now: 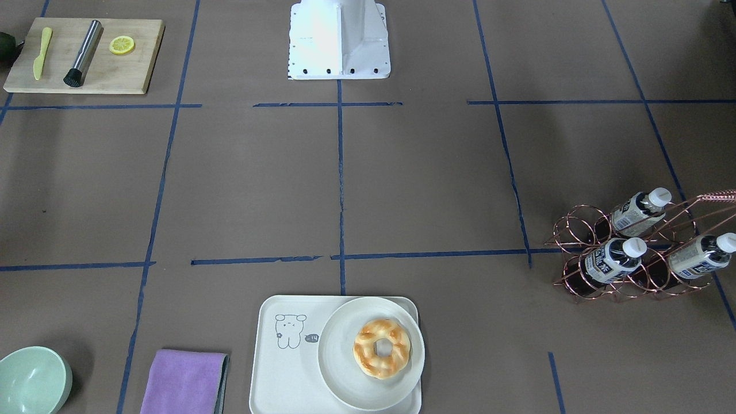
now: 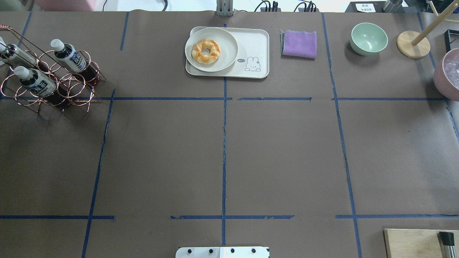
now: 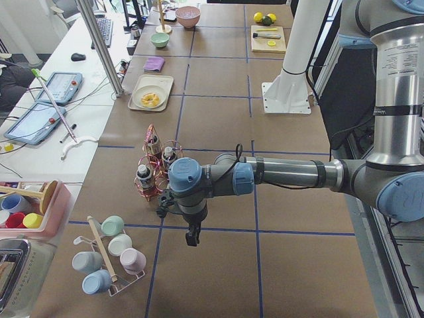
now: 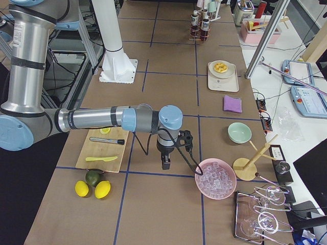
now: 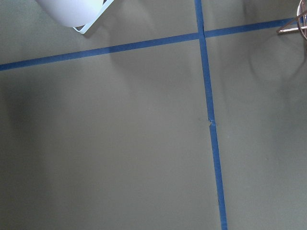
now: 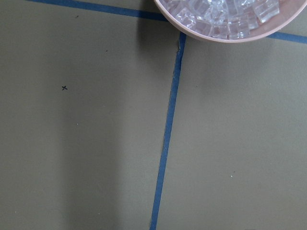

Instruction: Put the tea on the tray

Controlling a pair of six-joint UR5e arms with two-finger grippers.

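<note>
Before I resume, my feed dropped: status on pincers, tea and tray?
Over table: left pincer, right pincer; open or shut unclear. Three tea bottles in wire rack. On tray, plate fills half.

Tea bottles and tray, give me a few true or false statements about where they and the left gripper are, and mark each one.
1. All three tea bottles lie in the copper wire rack. True.
2. The tray is bare. False: a white plate with a ring-shaped pastry sits on it.
3. The left gripper hangs over the tray. False: it hangs over bare table near the rack.
4. A purple cloth lies beside the tray. True.
</note>
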